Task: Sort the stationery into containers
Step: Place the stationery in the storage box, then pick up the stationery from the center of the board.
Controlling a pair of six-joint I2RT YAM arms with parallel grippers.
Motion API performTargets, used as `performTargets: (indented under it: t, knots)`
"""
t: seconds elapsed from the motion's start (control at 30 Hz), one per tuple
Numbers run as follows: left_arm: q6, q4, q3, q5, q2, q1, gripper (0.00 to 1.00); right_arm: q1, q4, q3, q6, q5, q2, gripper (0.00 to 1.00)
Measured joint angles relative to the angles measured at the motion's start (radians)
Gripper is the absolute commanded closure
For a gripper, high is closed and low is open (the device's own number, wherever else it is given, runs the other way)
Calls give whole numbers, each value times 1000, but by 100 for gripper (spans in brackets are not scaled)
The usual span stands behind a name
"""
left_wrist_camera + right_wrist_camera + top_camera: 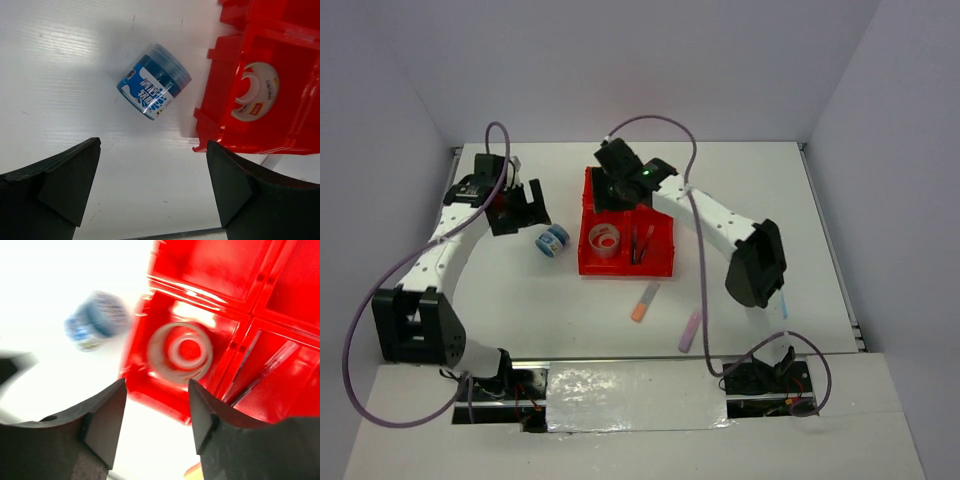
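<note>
Blue-white round plastic roll (154, 82) lay on its side on white table (520, 300), just beside left wall of bright red four-compartment plastic tray (630, 270), not touching. Prob light, stiff, smooth. Likely to roll if nudged, so pinch across flat ends, not curved wall. Left gripper (152, 185) hovered near it, jaws wide apart, empty. Right gripper (157, 415) over tray, jaws parted, nothing between. Tray near-left compartment held clear tape ring (604, 240), near-right held thin pens (642, 243). Orange highlighter (645, 302) & purple highlighter (690, 330) loose toward table's near edge. Tray wall looked the closest obstacle for a finger.
</note>
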Motion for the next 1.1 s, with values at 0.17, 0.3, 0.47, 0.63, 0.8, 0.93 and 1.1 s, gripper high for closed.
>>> performTargets:
  t: [0.17,0.3,0.47,0.63,0.8,0.93,1.1]
  knots:
    - [47,47,-28,42,139,-8,2,-15,6,0,-43,-53,-245,37]
    - [79,72,-19,44,224,-29,1,-33,27,-29,-84,-89,-424,37]
    - [119,79,27,-31,321,-97,1,-38,44,-163,-117,-142,-566,37]
    - [146,93,57,-127,383,-120,1,-38,45,-280,-139,-172,-587,37]
    - [149,106,57,-179,428,-126,3,-40,43,-357,-154,-183,-605,36]
    - [151,123,57,-206,452,-136,9,-45,45,-376,-164,-195,-646,36]
    - [160,143,55,-208,454,-141,24,-52,56,-378,-166,-206,-682,36]
